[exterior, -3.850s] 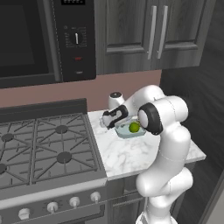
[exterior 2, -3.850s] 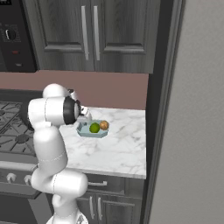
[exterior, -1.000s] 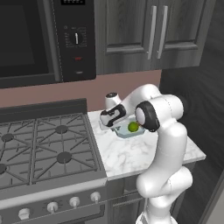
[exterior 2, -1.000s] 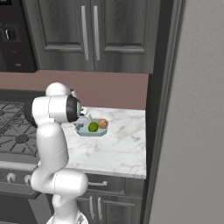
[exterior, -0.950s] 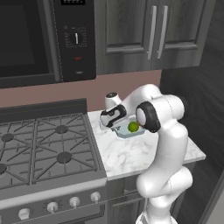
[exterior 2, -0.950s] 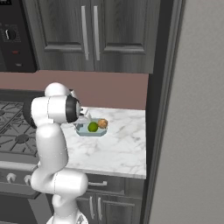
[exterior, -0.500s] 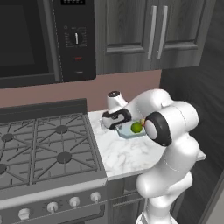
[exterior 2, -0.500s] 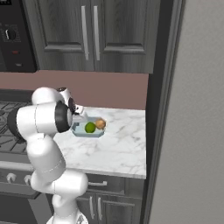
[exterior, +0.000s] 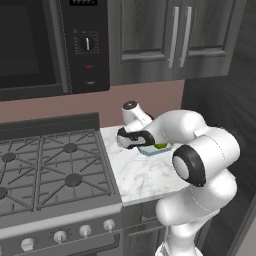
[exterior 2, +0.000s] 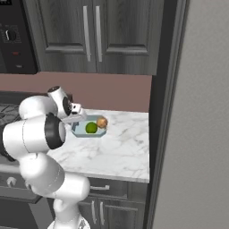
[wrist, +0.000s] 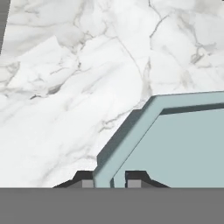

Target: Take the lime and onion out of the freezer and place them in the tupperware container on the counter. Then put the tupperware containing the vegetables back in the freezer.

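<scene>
Two fruits ride in the tupperware container (exterior: 156,149) just above the counter (exterior: 145,175) from the left base view, my hand (exterior: 141,142) at its stove-side edge. From the right, lime (exterior 2: 91,128) and onion (exterior 2: 102,122) sit loose inside and could roll if I tilt it. Hand view: my fingertips (wrist: 87,181) are pinched shut on the thin, stiff, probably slick rim (wrist: 127,129), a light load; no writing is legible

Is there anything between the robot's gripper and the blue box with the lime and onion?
No, nothing is in between. The gripper is already shut on the tupperware container's wall, one fingertip each side. The lime and the onion sit inside it just above the counter.
</scene>
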Robot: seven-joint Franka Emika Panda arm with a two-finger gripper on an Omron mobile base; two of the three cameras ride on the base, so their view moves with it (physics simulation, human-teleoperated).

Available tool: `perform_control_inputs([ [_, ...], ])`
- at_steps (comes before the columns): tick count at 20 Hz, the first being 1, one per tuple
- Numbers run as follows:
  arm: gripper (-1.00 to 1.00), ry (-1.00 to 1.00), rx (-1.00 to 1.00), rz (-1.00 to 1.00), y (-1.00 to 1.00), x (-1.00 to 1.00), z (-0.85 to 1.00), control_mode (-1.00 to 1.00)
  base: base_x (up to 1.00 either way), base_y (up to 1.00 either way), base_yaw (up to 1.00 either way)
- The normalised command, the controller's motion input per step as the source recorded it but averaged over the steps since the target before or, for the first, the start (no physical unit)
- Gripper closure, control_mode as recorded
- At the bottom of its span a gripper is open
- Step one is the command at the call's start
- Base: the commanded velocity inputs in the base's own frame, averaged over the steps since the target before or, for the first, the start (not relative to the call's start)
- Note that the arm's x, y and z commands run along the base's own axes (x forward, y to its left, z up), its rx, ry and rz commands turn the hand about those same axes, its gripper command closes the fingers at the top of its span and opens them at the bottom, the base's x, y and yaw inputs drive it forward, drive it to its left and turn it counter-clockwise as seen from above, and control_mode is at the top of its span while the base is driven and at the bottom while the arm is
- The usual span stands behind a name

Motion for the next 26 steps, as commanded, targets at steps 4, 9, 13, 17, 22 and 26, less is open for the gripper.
perform_control_inputs([
  [4,1.00,0.00,-0.15,0.17,-0.03,-0.11,0.55,-1.00,0.00,0.00,0.00],
  [9,1.00,0.00,-0.11,0.14,0.00,-0.37,0.33,-1.00,0.00,0.00,0.00],
  [13,1.00,-0.01,-0.07,0.13,0.00,-0.59,0.27,-1.00,0.00,0.00,0.00],
  [17,1.00,0.00,-0.05,0.21,0.00,-0.64,0.24,-1.00,0.00,0.00,0.00],
  [22,1.00,0.00,-0.05,0.20,-0.01,-0.57,0.16,-1.00,0.00,0.00,0.00],
  [26,1.00,0.00,-0.02,0.22,-0.07,-0.38,0.00,-1.00,0.00,0.00,0.00],
])
